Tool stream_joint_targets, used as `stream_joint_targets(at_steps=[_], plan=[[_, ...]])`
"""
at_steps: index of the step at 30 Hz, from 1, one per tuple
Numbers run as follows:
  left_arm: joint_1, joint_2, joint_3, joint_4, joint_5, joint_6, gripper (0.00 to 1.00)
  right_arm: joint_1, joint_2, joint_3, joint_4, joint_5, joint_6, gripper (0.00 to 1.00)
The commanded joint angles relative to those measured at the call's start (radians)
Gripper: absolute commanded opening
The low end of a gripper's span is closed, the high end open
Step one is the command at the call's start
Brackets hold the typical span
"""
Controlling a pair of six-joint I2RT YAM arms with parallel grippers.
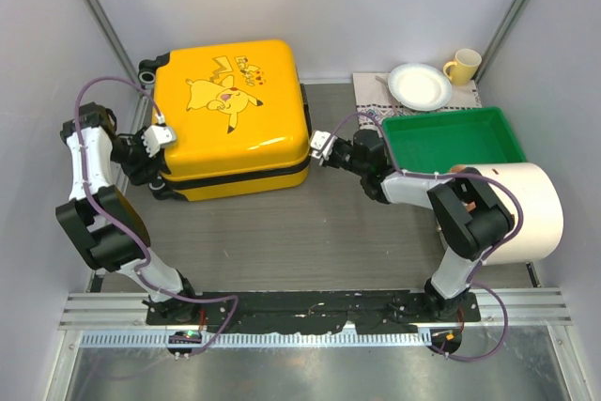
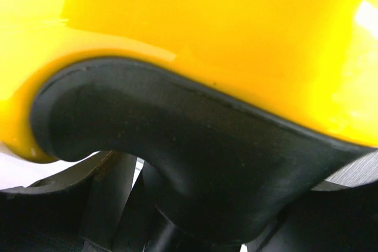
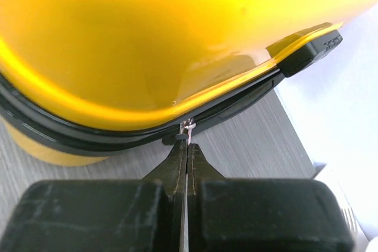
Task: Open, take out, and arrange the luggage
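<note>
Right wrist view: my right claw point(image 3: 187, 146) has its two black fingers pressed together, pinching the small metal zipper pull point(image 3: 188, 127) on the black zipper trim point(image 3: 71, 137) of the luggage point(image 3: 147, 33). Its glossy yellow shell fills the upper part of the frame and is cut off at the edges. Left wrist view is a blur of yellow shell and a rounded matt black moulding point(image 2: 195, 151); whether my left claw point(image 1: 160, 141) is spread or gripping I cannot tell. From above, the luggage lies flat at the far left of the grey wood-grain table point(image 1: 310, 241), cartoon print up, two wheels point(image 1: 150, 70) showing. A green plastic tray point(image 1: 451, 143) and a smooth cream cylinder point(image 1: 531, 204) sit at right.
</note>
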Motion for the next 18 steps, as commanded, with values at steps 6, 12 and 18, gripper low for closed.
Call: stream_joint_targets(at_steps=[6, 12, 18], plan=[[-0.025, 0.035, -0.026, 0.146, -0.008, -0.293, 0.0, 0.101, -0.171, -0.119, -0.251, -0.06, -0.018, 0.01], [-0.031, 0.046, -0.007, 0.148, -0.011, -0.302, 0.0, 0.16, -0.26, -0.217, -0.282, -0.101, -0.069, 0.01], [-0.031, 0.041, -0.029, 0.162, -0.011, -0.307, 0.0, 0.231, -0.267, -0.149, -0.387, -0.199, 0.004, 0.22]])
